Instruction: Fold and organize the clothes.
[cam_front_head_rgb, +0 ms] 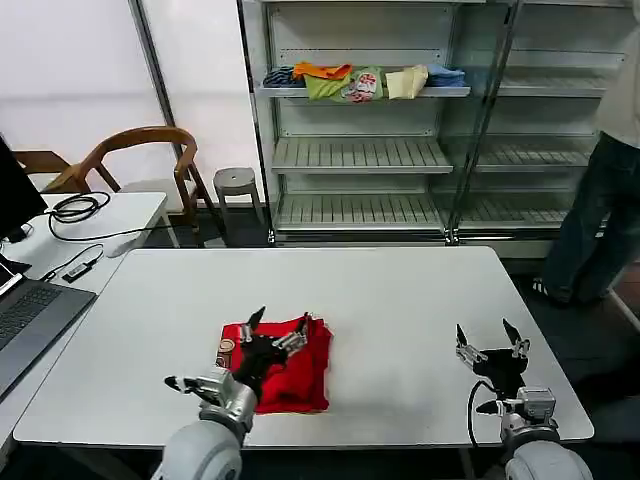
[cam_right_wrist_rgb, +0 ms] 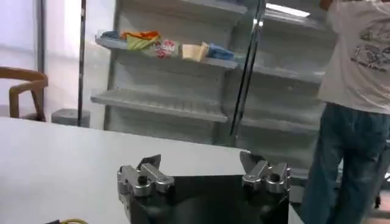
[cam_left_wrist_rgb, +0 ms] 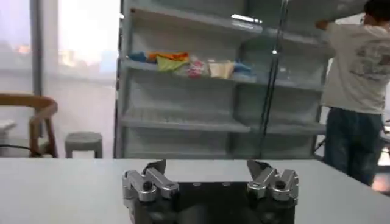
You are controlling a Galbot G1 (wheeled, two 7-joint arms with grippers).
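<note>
The folded red T-shirt (cam_front_head_rgb: pixel 283 362) is lying on the white surface (cam_front_head_rgb: pixel 400 310) near its front edge. The left gripper (cam_front_head_rgb: pixel 277 327) is hovering over it with jaws spread, gripping nothing. The right gripper (cam_front_head_rgb: pixel 490 344) is waiting well apart, jaws also spread.

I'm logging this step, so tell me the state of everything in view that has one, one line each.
Red T-shirt: folded, lying flat on the white table, print partly showing at one edge.
Left gripper: jaws open, over the shirt.
Right gripper: jaws open, above bare table, holding nothing.
Folded garments: stacked in a row on the upper shelf.
Laptop: open, on the side desk.
</note>
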